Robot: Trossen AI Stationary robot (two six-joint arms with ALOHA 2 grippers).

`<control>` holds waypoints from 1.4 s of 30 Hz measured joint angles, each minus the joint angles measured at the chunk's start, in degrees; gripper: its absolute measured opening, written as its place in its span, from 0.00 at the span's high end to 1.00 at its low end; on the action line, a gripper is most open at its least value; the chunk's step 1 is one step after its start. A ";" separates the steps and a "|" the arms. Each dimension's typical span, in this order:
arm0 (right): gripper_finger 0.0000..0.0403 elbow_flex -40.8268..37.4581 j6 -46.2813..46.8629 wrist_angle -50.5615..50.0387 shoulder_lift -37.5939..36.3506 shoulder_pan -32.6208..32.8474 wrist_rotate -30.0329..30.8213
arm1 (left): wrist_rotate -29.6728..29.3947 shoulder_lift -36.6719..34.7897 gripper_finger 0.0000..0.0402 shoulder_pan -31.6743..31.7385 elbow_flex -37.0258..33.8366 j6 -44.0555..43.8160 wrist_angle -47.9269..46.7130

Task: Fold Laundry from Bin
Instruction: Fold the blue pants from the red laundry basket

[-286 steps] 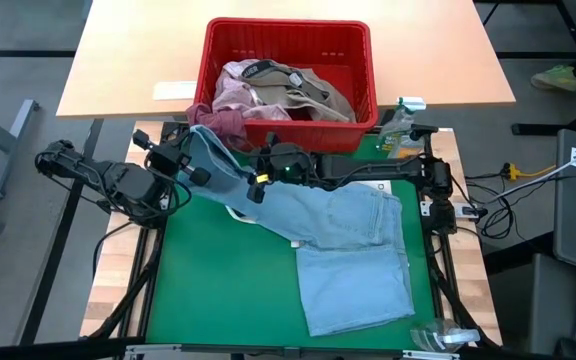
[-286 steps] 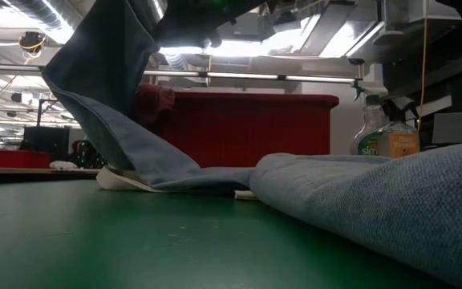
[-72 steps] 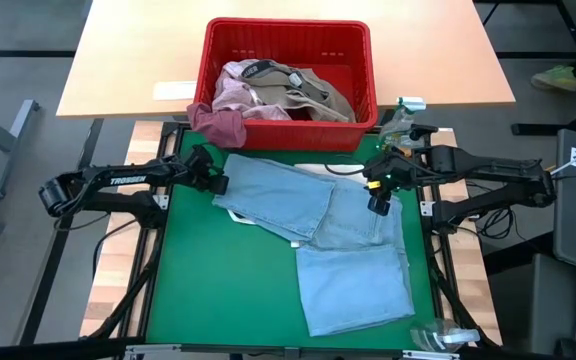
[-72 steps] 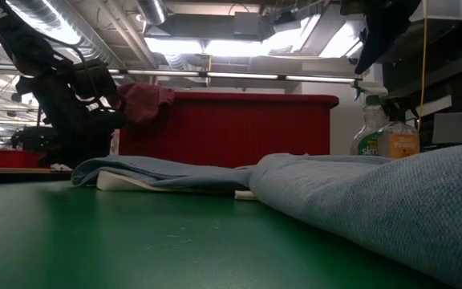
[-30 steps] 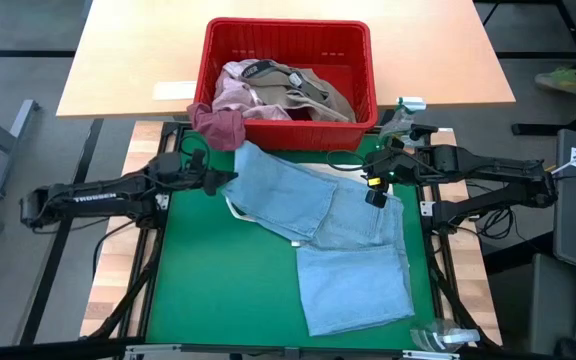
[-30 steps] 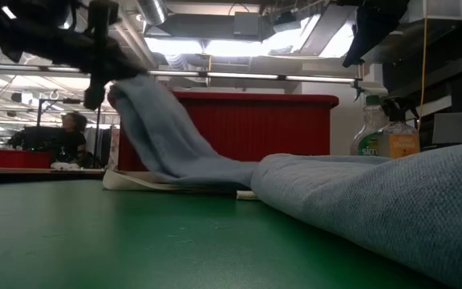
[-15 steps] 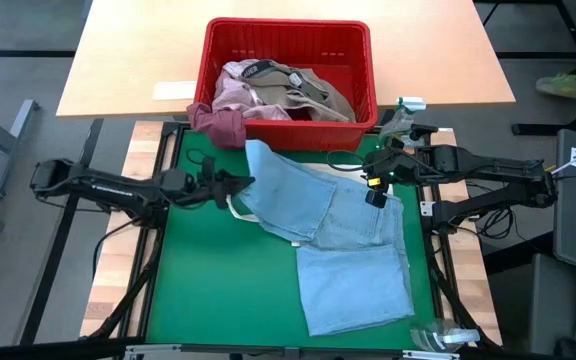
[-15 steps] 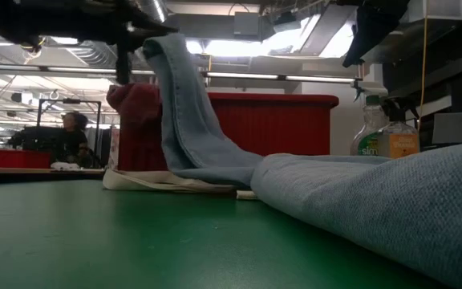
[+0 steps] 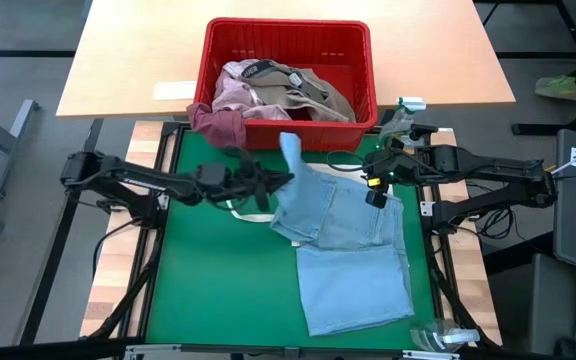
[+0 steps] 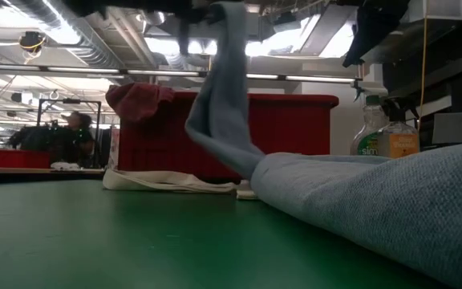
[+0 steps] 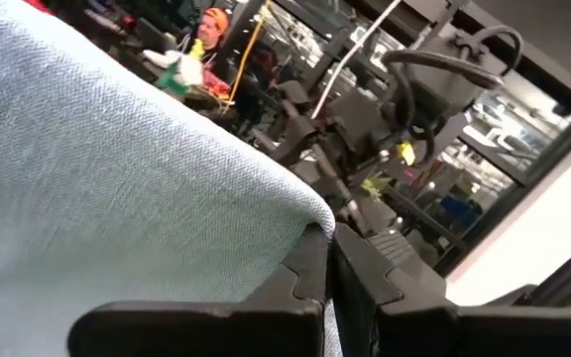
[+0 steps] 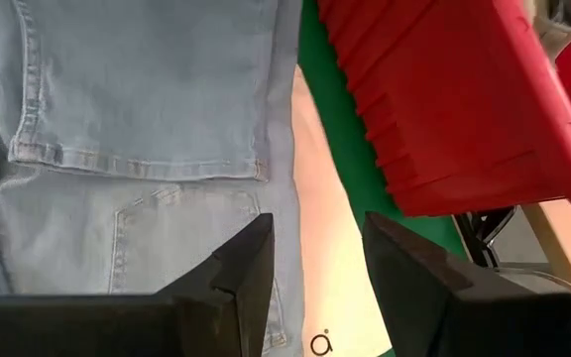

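**Ana:** Desk [image 9: 208,300] first, with its green mat: what lies on it?

**Ben:** Light blue jeans [image 9: 353,260], the biggest piece of the laundry, spread over the mat's right half. One leg runs toward the near edge; the other is lifted at its end and stands up as a tall fold, seen against the bin in the low view.

**Ana:** And the bin [image 9: 288,30]?

**Ben:** Red, at the far edge of the mat on the pale wooden top. Khaki-grey and pale pink garments lie inside; a maroon piece [image 9: 218,125] hangs over its left corner.

**Ana:** How do the arms stand?

**Ben:** The left arm stretches high and nearly level from the left edge toward the middle. Its end effector [image 9: 268,185] is clenched on the raised end of the jeans; the wrist view shows denim pinched between the dark fingers [image 11: 310,263]. The right arm reaches in from the right, its end effector [image 9: 373,190] poised above the jeans' waist near the bin's right corner, fingers [image 12: 241,263] apart and grasping nothing.

**Ana:** Anything smaller?

**Ben:** A flat white cloth bag [image 9: 238,208] peeks out under the lifted leg.
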 joint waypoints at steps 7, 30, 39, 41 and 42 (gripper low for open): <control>0.62 0.02 0.96 -2.22 -3.12 0.00 -1.64 | 1.92 12.62 1.00 -0.75 12.60 1.14 -0.02; 0.62 0.04 3.89 -1.77 -14.38 0.00 -1.58 | 3.90 59.37 1.00 -4.47 57.73 0.96 -0.37; 0.62 0.04 3.76 -1.65 -13.74 0.00 -1.58 | 3.92 62.98 0.94 -3.47 59.55 -4.14 -2.06; 0.62 0.04 3.74 -1.60 -13.68 0.00 -1.58 | 3.94 62.98 0.91 -3.30 59.55 -3.14 -1.90; 0.62 0.04 3.74 -1.62 -13.68 0.00 -1.58 | 3.92 62.98 0.90 -3.28 59.55 -3.11 -1.94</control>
